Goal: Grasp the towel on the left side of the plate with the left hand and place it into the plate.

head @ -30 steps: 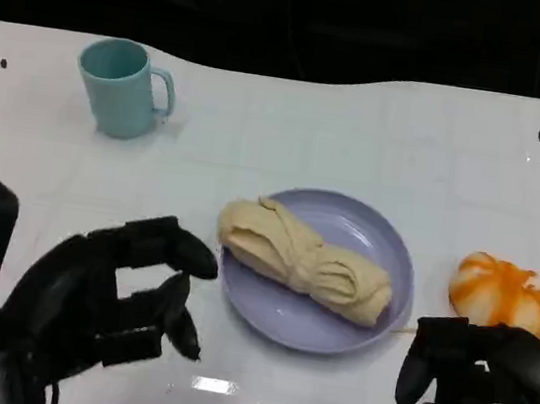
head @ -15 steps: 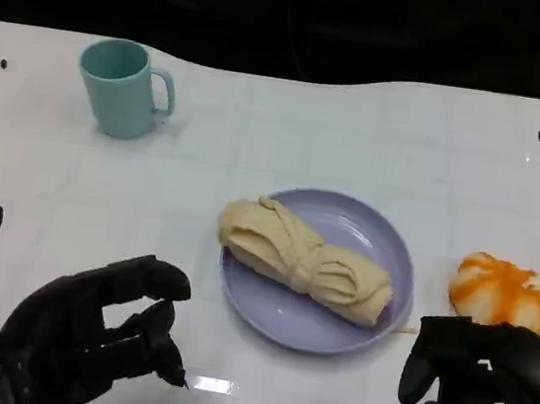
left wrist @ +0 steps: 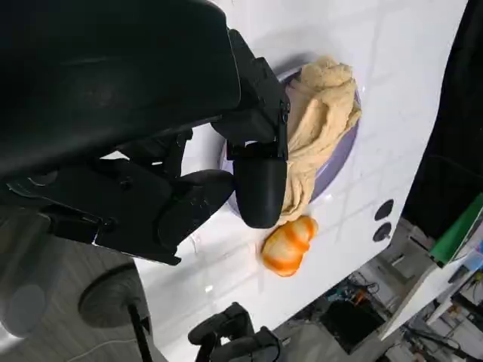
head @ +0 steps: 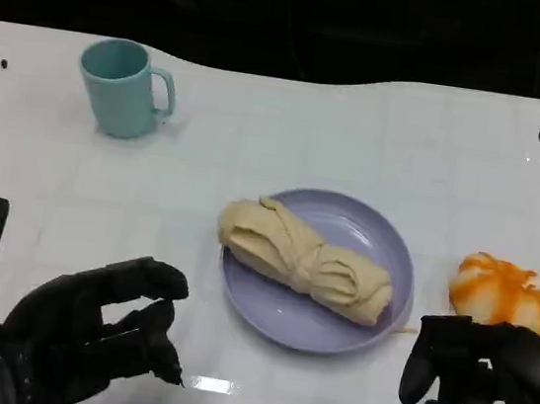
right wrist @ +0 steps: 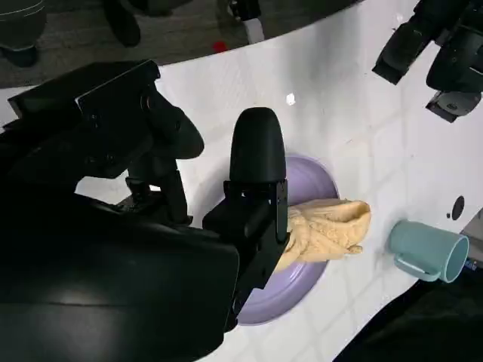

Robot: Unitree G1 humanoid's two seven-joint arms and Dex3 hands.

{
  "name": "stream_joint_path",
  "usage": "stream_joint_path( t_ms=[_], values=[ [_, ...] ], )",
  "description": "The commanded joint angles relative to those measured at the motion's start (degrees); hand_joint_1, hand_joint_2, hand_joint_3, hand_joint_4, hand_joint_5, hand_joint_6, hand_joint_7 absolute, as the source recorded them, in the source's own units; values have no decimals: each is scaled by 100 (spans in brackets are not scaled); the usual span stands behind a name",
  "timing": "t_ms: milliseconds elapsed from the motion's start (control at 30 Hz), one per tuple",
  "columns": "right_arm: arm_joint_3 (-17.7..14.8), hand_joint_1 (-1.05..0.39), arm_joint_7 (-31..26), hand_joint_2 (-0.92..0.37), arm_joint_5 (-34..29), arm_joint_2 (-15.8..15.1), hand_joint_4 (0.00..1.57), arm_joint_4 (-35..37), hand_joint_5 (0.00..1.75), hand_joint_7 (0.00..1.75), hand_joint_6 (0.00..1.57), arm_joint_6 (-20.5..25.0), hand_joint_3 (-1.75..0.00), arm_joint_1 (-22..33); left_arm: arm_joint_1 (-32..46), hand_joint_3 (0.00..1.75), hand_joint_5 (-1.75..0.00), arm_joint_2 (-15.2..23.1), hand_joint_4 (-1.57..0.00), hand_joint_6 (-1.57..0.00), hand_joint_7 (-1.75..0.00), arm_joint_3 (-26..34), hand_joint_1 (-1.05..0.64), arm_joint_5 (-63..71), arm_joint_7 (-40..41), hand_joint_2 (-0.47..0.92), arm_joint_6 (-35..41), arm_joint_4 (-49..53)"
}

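The beige towel lies rolled and bunched across the lavender plate, one end just over the plate's left rim. The left hand hovers over the white table to the lower left of the plate, holding nothing, its fingers loosely curved and apart, clear of the towel. The right hand sits at the lower right with its fingers curled in on nothing, just in front of an orange-and-white pumpkin-like toy. A teal mug stands well apart at the far left.
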Motion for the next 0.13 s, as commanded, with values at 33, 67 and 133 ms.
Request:
stream_joint_path(
  t_ms=[33, 67, 133],
  values=[
    [-79, 8, 12, -61, 44, -56, 68, 4, 168, 143, 66, -7, -107, 15, -14, 88, -175, 128, -72, -61, -165, -33, -15, 6, -9, 74, -171, 11],
    [-82, 9, 12, -61, 46, -55, 68, 8, 168, 143, 67, -10, -107, 17, -16, 88, -175, 126, -73, -62, -165, -37, -16, -7, -4, 74, -174, 15],
    [-76, 9, 1, -61, 15, -63, 68, 13, 168, 143, 67, -34, -106, 21, -9, 89, -175, 137, -73, -62, -164, -64, -16, 1, 14, 74, -179, -17]
  ],
)
